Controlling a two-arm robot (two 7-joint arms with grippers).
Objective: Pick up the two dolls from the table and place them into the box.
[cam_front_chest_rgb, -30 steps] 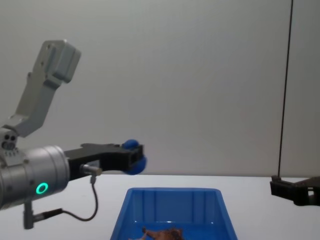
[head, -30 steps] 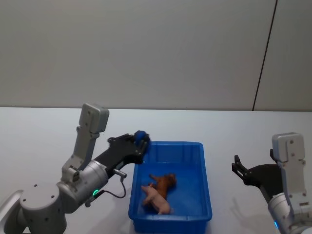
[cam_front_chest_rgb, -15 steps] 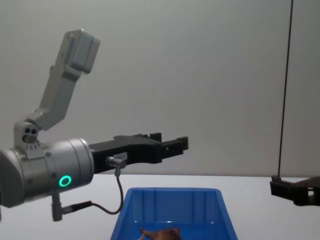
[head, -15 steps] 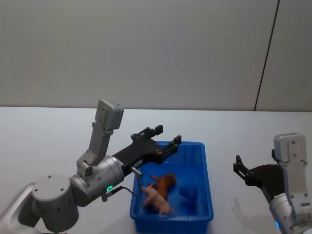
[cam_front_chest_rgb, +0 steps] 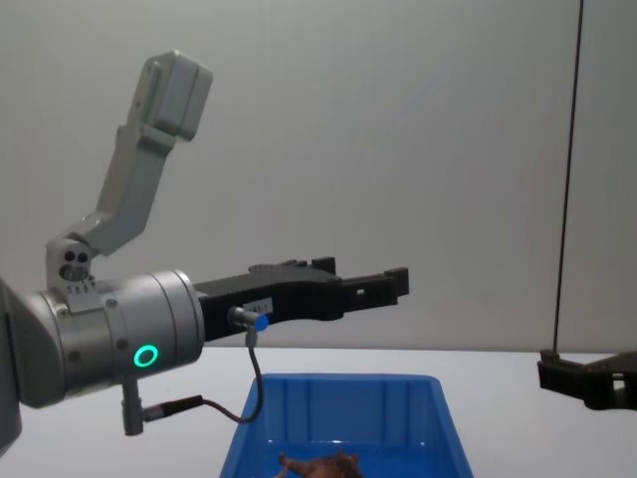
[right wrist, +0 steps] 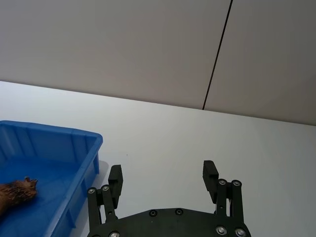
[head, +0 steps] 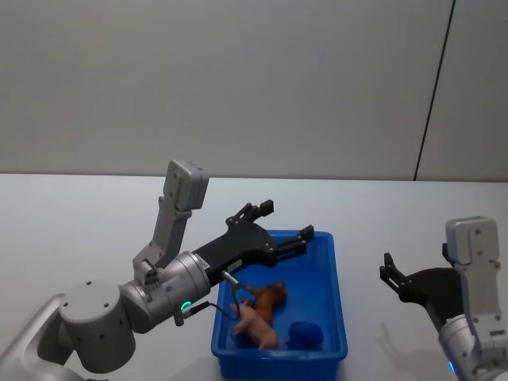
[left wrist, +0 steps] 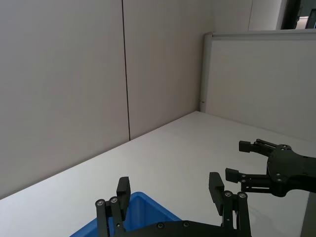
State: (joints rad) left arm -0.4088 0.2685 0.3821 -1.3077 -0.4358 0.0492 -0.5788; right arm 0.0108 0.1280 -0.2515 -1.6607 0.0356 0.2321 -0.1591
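Observation:
The blue box (head: 338, 279) stands on the white table (head: 71, 218) in front of me. Inside it lie the pale pink pig-like doll (head: 255, 324) and the shaggy reddish-brown doll (head: 269, 298), touching each other. A small rounded blue object (head: 305, 334) rests in the box's near right corner. My left gripper (head: 286, 222) hovers above the box's far end, open and empty; in the chest view the left gripper (cam_front_chest_rgb: 363, 274) is well over the box (cam_front_chest_rgb: 338, 398). My right gripper (head: 389, 275) hangs open and empty to the right of the box, above the table.
A grey wall with a dark vertical seam (head: 432, 95) rises behind the table. In the right wrist view the box's corner (right wrist: 94, 140) and the brown doll (right wrist: 17, 190) lie off to one side of my right gripper (right wrist: 163, 174), with bare table (right wrist: 207, 138) beyond.
My left gripper swung right over the box and opened. The blue object it held dropped into the box and settled at the near right corner. The right arm stayed put.

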